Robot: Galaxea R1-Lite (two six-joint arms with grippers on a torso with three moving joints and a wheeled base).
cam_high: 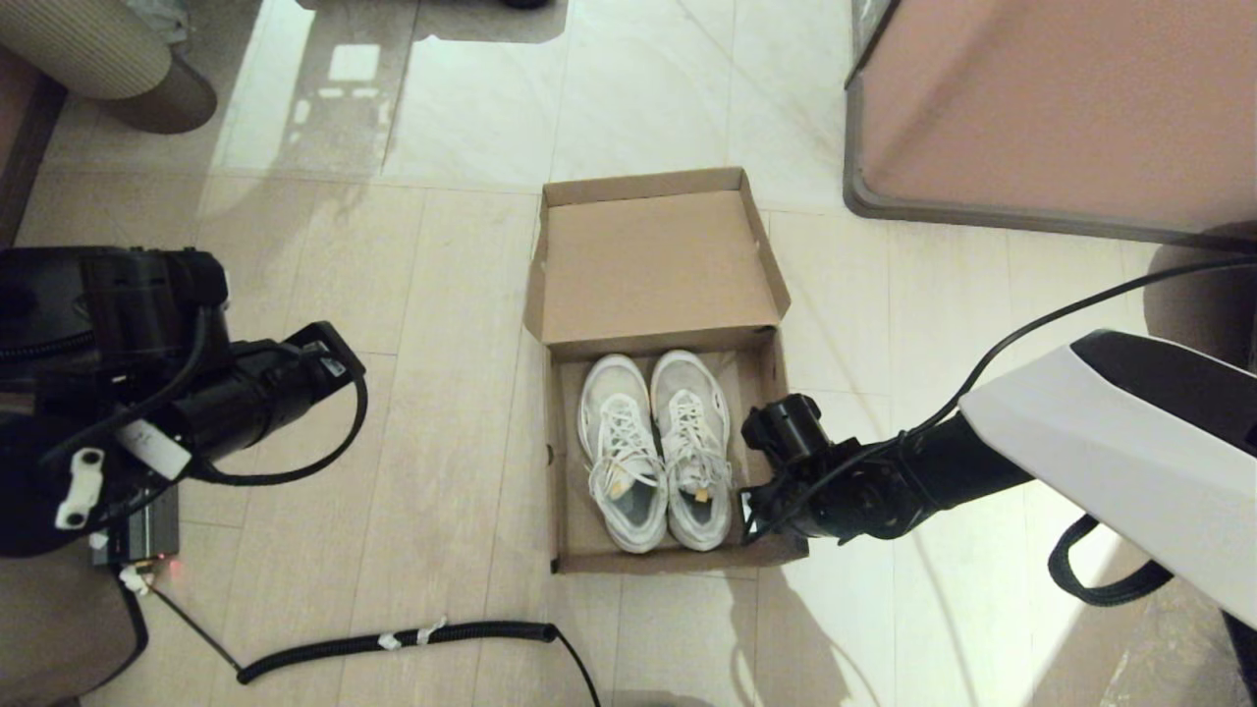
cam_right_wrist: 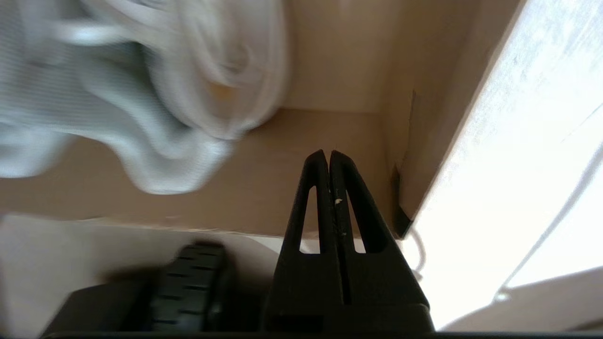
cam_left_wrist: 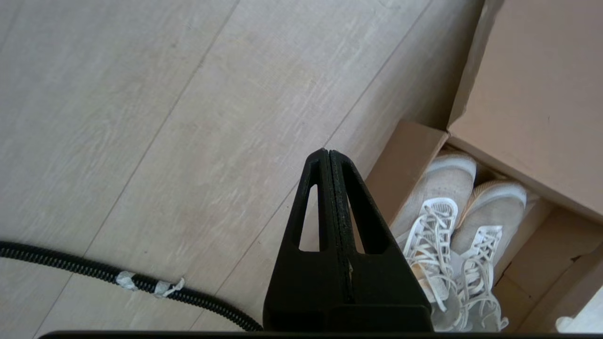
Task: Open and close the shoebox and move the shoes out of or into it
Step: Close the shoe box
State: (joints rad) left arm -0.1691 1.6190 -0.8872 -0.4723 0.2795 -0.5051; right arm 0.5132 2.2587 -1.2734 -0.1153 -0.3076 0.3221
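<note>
The brown cardboard shoebox (cam_high: 562, 442) stands open on the floor, its hinged lid (cam_high: 653, 265) tilted up at the far side. The white lace-up shoes (cam_high: 690, 437) lie side by side inside, toes toward the lid. My right gripper (cam_high: 754, 513) is shut with nothing in it, at the box's near right corner. In the right wrist view its tips (cam_right_wrist: 329, 155) hang over the box's inner wall (cam_right_wrist: 245, 193), beside a blurred shoe (cam_right_wrist: 141, 94). My left gripper (cam_left_wrist: 328, 153) is shut and empty over bare floor, left of the box (cam_left_wrist: 405, 160) and shoes (cam_left_wrist: 438, 221).
A large pinkish-brown block with a dark rim (cam_high: 1051, 108) stands at the far right. A black corrugated cable (cam_high: 393, 640) lies on the floor in front of the box. A striped rounded object (cam_high: 98, 49) sits at the far left. The left arm (cam_high: 245, 393) is held at the left.
</note>
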